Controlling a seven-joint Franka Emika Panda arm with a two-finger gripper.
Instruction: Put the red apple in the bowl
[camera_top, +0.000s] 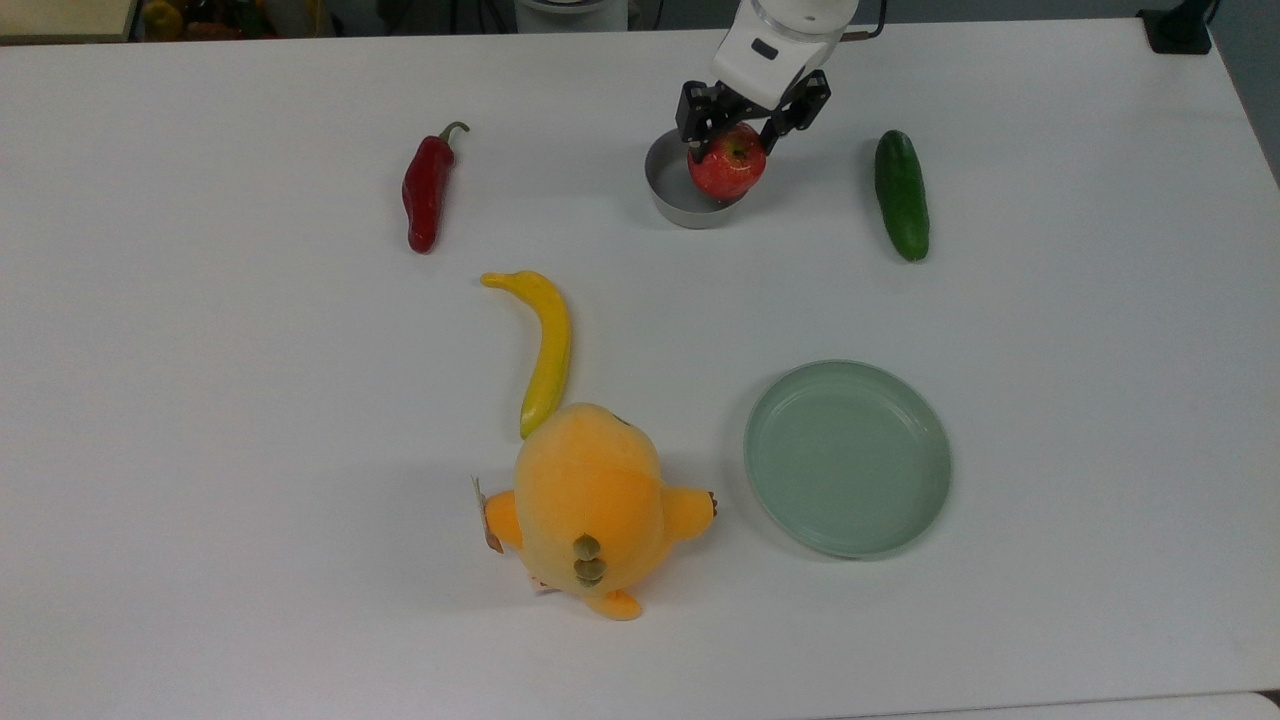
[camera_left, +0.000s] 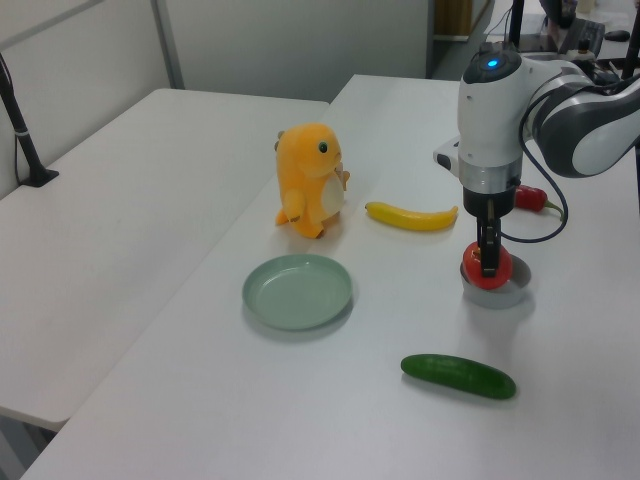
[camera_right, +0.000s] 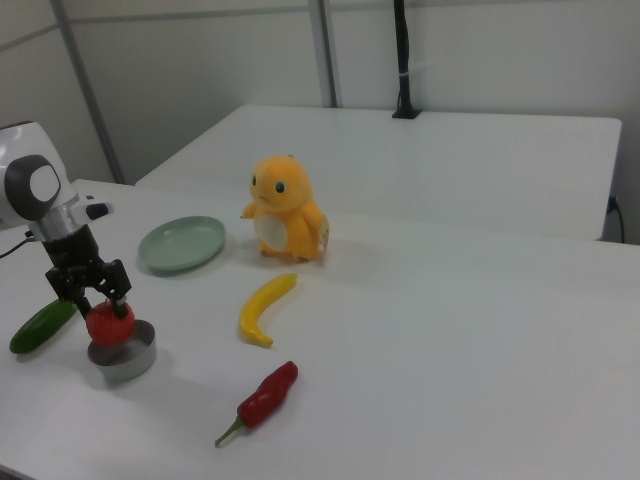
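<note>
Now the hand (camera_top: 731, 135) grips the red apple (camera_top: 727, 166) from above, holding it over the bowl (camera_top: 668, 190), toward the top view's right rim rather than centred, at the worktop's (camera_top: 250, 420) far side.

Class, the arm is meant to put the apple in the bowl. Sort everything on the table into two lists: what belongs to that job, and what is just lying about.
Part of the job:
- apple, held in the gripper
- bowl, under the apple

Just lying about:
- chili pepper
- banana
- cucumber
- green plate
- orange plush toy
</note>
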